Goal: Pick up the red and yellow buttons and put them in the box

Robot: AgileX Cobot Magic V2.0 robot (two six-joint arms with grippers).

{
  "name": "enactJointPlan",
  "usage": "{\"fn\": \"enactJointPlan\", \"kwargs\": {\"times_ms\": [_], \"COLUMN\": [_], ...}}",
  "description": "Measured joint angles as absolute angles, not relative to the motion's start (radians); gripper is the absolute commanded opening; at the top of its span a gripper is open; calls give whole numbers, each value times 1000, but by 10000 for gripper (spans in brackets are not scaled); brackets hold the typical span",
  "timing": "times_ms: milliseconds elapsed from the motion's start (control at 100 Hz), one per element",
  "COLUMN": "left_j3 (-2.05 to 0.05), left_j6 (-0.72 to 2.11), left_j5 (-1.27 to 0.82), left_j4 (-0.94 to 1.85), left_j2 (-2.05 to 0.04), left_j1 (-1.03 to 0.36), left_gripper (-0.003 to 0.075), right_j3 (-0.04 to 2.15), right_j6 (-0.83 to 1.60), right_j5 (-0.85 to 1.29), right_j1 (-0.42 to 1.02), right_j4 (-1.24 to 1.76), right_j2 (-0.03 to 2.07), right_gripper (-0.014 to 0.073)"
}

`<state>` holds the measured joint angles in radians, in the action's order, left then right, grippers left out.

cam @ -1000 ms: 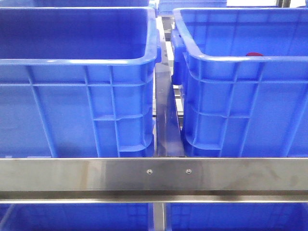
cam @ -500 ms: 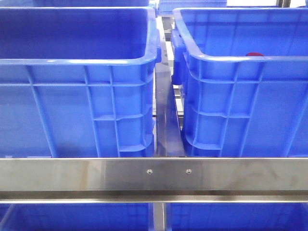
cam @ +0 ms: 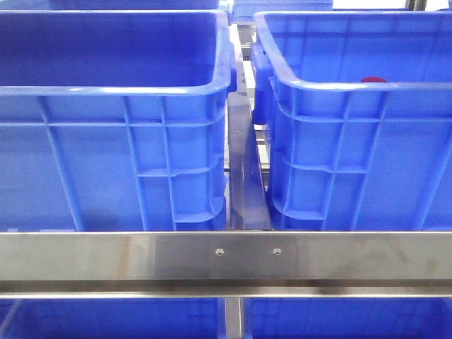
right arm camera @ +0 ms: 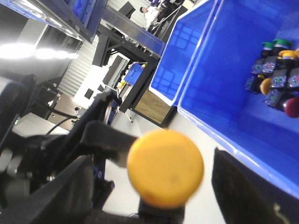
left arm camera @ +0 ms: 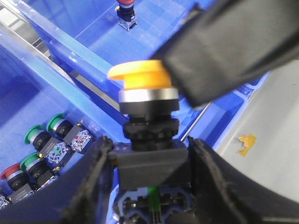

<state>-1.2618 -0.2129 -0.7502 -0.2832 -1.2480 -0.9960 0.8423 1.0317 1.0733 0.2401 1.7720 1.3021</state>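
Left pincer (left arm camera: 149, 151) is clamped on the black square base of the yellow-orange dome-topped push button (left arm camera: 140, 77), fingers (left arm camera: 96, 186) pressed against both sides of the base. The button stands upright in the grip, held in the air above the crate rims.

Right pincer (right arm camera: 163, 184) has its jaws apart, one on either side of the same yellow cap (right arm camera: 166, 165), with gaps showing on both sides. In the left wrist view one of its black fingers (left arm camera: 243, 46) overlaps the cap edge; contact can't be judged.

The dark red dome-topped button (left arm camera: 126, 7) sits on the floor of the large blue ribbed plastic crate with the lighter inside (cam: 339, 85), on the right. Its top just peeks over the rim (cam: 374, 79).

The similar blue crate with the darker inside (cam: 113, 90) stands on the left, apart from the right one. It holds a cluster of green, red and yellow spare buttons (left arm camera: 51, 144).

A steel bench rail (cam: 226, 256) crosses the near side. Neither arm shows in the front view.
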Motion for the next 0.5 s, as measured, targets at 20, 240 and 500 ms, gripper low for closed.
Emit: {"fn": "enactJointPlan", "kwargs": {"times_ms": [20,240,500], "left_j3": [-1262,-1262,-1262], "left_j6": [-213,-213,-213], "left_j5": [-750,-750,-750], "left_j4": [-283,-283,-283], "left_j2": [-1248,-1248,-1248], "left_j1": [-996,-996,-996], "left_gripper": [-19,-19,89], "right_j3": [850,884,884], "right_j6": [1032,1032,1030], "right_j5": [1073,1072,1069], "right_j1": [243,273,273], "right_j4": [1772,1772,1770], "right_j2": [1308,1353,1358], "right_gripper": [548,353,213]}}
